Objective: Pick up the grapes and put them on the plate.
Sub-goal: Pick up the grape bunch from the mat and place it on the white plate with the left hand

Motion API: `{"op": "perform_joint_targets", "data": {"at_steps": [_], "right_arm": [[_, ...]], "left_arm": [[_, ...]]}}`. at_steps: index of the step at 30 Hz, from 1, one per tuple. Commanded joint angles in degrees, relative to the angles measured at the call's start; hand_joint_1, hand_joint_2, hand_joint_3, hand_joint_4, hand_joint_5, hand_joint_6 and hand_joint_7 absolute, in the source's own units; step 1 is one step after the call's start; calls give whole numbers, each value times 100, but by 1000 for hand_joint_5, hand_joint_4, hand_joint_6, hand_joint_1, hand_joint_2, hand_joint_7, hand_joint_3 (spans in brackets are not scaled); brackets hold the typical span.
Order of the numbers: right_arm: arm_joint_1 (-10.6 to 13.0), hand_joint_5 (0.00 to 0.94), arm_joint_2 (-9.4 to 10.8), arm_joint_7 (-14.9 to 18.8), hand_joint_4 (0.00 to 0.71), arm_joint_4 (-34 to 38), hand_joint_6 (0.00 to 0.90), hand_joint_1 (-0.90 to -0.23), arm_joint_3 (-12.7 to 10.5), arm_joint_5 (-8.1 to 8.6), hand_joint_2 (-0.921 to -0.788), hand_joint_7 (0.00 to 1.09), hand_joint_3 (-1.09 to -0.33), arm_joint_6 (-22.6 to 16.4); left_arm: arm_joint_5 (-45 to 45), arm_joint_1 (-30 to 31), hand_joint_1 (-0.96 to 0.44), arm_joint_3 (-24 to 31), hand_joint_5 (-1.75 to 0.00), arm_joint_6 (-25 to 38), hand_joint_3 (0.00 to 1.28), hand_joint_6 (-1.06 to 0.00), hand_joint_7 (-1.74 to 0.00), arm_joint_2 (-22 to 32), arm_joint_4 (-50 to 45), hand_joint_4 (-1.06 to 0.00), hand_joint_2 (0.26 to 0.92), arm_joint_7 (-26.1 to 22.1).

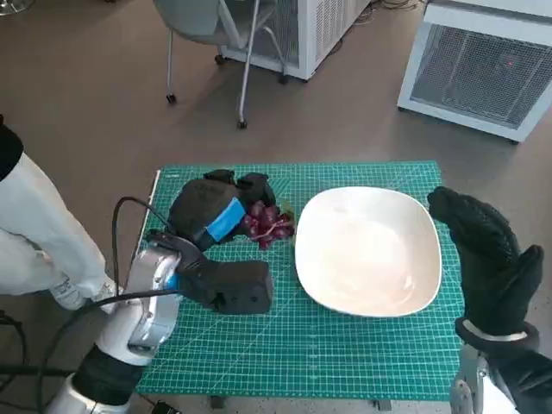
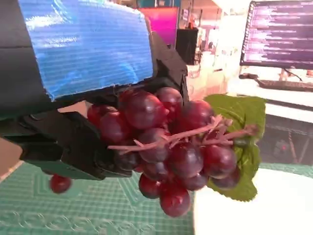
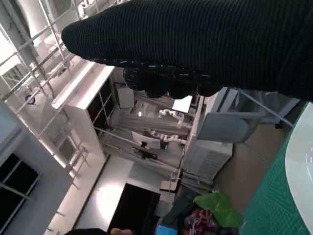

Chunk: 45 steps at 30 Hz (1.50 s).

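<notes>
Left hand (image 1: 211, 211) around grapes (image 1: 267, 223)

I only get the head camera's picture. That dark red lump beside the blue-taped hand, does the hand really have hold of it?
Observer: Yes. In the left wrist view the left hand grips the grapes, with its black fingers closed round one side of the bunch.
Operator: Are they off the mat?
Observer: It looks so. There the bunch hangs in the air above the green mat.
Operator: Anything else on the bunch?
Observer: A green leaf at its stem end, on the side toward the plate.
</notes>
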Motion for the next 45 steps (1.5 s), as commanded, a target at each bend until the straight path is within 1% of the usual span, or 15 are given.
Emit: {"op": "perform_joint_targets", "data": {"at_steps": [1,4,7,10,12,14,21,29,36,40,45], "right_arm": [[100,0,27,-38,469,11,179,-516,21,-54,-921,499,-531,42],[101,0,32,-50,468,1,178,-517,29,-69,-921,500,-532,51],[118,0,40,-63,469,-33,177,-517,39,-82,-921,501,-532,58],[141,0,46,-69,469,-70,177,-517,48,-84,-921,503,-532,64],[161,0,45,-66,469,-91,176,-517,49,-71,-921,504,-532,73],[187,0,40,-63,469,-119,176,-517,43,-53,-921,505,-532,84],[297,0,18,-105,467,-311,172,-512,5,-13,-921,508,-535,174],[378,0,50,-165,460,-448,167,-506,-31,0,-921,515,-539,243],[423,0,76,-222,456,-504,165,-505,-48,-21,-921,520,-540,233],[423,0,84,-247,455,-494,163,-505,-55,-32,-921,524,-541,221],[421,0,92,-274,454,-488,159,-505,-53,-45,-921,528,-543,211]], "left_arm": [[82,-459,3,-283,-1244,11,88,-608,-1113,-486,-49,-677,920,-134],[-4,-771,4,-386,-1286,16,106,-606,-1118,-817,223,-638,921,-220],[-120,-1030,3,-426,-1294,-13,127,-594,-1181,-1105,560,-594,920,-234],[-189,-1303,3,-501,-1381,-91,131,-624,-1085,-1381,990,-568,921,-174],[-208,-1462,3,-560,-1407,-184,127,-641,-1038,-1522,1269,-571,919,-119],[-215,-1618,3,-627,-1397,-315,125,-644,-1035,-1642,1566,-582,916,-54],[-169,-2155,3,-834,-1348,-677,123,-628,-1095,-1954,2535,-593,915,111],[-249,-2454,2,-830,-1310,-914,115,-642,-1069,-2126,3175,-640,906,185],[-259,-2555,2,-836,-1327,-975,97,-645,-1029,-2182,3428,-651,915,190],[-261,-2560,2,-833,-1340,-983,93,-644,-1024,-2176,3455,-643,919,185],[-260,-2551,2,-831,-1395,-948,112,-643,-1023,-2173,3446,-596,920,183]]}}
